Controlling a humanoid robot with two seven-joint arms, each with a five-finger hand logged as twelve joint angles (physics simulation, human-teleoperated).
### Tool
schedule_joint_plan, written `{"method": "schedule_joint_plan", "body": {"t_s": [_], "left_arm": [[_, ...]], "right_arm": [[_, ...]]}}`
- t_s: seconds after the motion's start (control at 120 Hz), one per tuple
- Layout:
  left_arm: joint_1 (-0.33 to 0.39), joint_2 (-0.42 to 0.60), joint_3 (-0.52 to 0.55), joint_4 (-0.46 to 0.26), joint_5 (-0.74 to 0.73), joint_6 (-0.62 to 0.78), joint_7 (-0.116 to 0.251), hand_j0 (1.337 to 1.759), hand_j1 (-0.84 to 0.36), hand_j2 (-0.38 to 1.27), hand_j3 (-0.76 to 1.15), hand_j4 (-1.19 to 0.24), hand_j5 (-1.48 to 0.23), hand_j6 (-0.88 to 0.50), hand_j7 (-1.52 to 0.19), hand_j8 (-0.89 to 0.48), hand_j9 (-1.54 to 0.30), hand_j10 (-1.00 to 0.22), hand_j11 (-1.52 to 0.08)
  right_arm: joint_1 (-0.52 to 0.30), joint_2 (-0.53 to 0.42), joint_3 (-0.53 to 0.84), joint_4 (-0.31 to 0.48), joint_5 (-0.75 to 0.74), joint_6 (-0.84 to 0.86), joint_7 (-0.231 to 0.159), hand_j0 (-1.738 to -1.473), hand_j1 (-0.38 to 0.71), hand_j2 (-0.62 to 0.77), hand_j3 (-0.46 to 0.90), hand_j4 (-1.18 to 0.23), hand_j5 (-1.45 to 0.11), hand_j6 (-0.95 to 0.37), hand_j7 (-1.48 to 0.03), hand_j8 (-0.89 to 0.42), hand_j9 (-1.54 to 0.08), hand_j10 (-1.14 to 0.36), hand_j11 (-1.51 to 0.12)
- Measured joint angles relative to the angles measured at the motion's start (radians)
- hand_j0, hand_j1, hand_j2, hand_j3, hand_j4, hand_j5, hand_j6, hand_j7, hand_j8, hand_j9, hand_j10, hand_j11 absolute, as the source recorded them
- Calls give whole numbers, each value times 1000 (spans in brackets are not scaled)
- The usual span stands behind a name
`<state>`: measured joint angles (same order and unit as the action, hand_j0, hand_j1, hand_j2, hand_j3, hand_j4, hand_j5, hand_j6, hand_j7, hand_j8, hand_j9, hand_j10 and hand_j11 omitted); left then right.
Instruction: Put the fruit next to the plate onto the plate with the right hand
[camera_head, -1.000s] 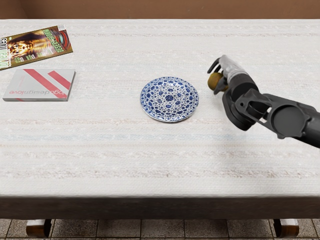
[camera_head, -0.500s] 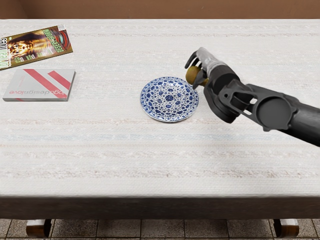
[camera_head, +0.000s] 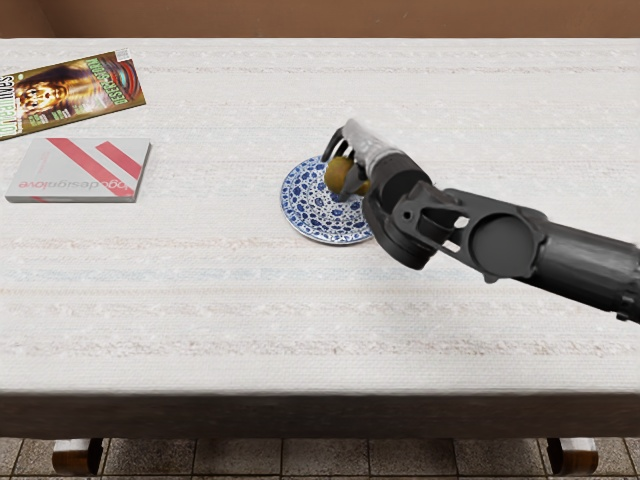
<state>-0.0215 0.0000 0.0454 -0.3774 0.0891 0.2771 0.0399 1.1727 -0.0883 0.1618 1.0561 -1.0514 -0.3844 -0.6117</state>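
A small brown-green fruit (camera_head: 340, 174) is held in my right hand (camera_head: 348, 163), whose dark fingers curl around it. The hand hangs over the right part of the blue-and-white patterned plate (camera_head: 312, 202), and I cannot tell whether the fruit touches the plate. My right arm (camera_head: 500, 240) reaches in from the right edge and hides the plate's right rim. No left arm appears in the head view.
A grey book with red stripes (camera_head: 80, 169) lies at the left. A magazine (camera_head: 70, 92) sits in the far left corner. The table's front edge (camera_head: 320, 395) runs along the bottom.
My right hand has carried the fruit leftward, from beside the plate's right side to above the plate. The plate, book and magazine have stayed put.
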Motion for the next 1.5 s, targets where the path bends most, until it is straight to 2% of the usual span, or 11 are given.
{"method": "schedule_joint_plan", "body": {"t_s": [0.033,0.133,0.225,0.333,0.458,0.583,0.758,0.883,1.033,1.192,1.5], "left_arm": [[0,0,0,0,0,0,0,1658,347,0,0,-2,-2,-2,-2,-2,-2,-2,-2],[0,0,0,0,0,0,0,1658,347,0,0,-2,-2,-2,-2,-2,-2,-2,-2],[0,0,0,0,0,0,0,1658,347,0,0,-2,-2,-2,-2,-2,-2,-2,-2],[0,0,0,0,0,0,0,1658,347,0,0,-2,-2,-2,-2,-2,-2,-2,-2],[0,0,0,0,0,0,0,1658,347,0,0,-2,-2,-2,-2,-2,-2,-2,-2],[0,0,0,0,0,0,0,1658,347,0,0,-2,-2,-2,-2,-2,-2,-2,-2],[0,0,0,0,0,0,0,1658,347,0,0,-2,-2,-2,-2,-2,-2,-2,-2],[0,0,0,0,0,0,0,1658,347,0,0,-2,-2,-2,-2,-2,-2,-2,-2],[0,0,0,0,0,0,0,1658,347,0,0,-2,-2,-2,-2,-2,-2,-2,-2],[2,0,-1,0,0,0,0,1658,347,0,0,-2,-2,-2,-2,-2,-2,-2,-2],[0,0,-1,0,0,0,0,1658,347,0,0,-2,-3,-2,-3,-2,-3,-2,-3]], "right_arm": [[0,5,0,0,0,1,0,-1657,241,314,0,-636,-876,-492,-849,-439,-860,-614,-855],[-5,16,6,-4,-1,-16,1,-1658,24,191,0,-399,-549,-311,-533,-279,-540,-386,-536],[-9,14,31,-5,16,-10,1,-1658,-112,123,0,-255,-351,-199,-340,-179,-344,-246,-342],[-8,-15,87,-3,103,93,1,-1658,-210,73,0,-151,-206,-118,-200,-106,-203,-145,-201],[-16,-97,191,5,225,319,9,-1658,-274,40,0,-83,-112,-65,-108,-58,-110,-79,-109],[-32,-229,306,14,375,567,111,-1658,-309,22,0,-45,-61,-36,-59,-32,-60,-44,-59],[-65,-405,364,17,534,876,300,-1658,-332,10,0,-20,-26,-16,-25,-14,-25,-19,-25],[-119,-475,377,17,598,959,390,-1658,-340,6,0,-11,-14,-9,-14,-8,-14,-10,-14],[-164,-599,382,17,648,987,525,-1658,-345,3,0,-6,-7,-5,-6,-4,-7,-5,-7],[-210,-718,383,16,704,993,571,-1658,-348,3,0,-3,-3,-3,-3,-2,-3,-2,-3],[-282,-849,382,13,746,995,583,-1658,-349,2,0,-1,-1,-1,-1,-1,-1,-1,-1]]}}
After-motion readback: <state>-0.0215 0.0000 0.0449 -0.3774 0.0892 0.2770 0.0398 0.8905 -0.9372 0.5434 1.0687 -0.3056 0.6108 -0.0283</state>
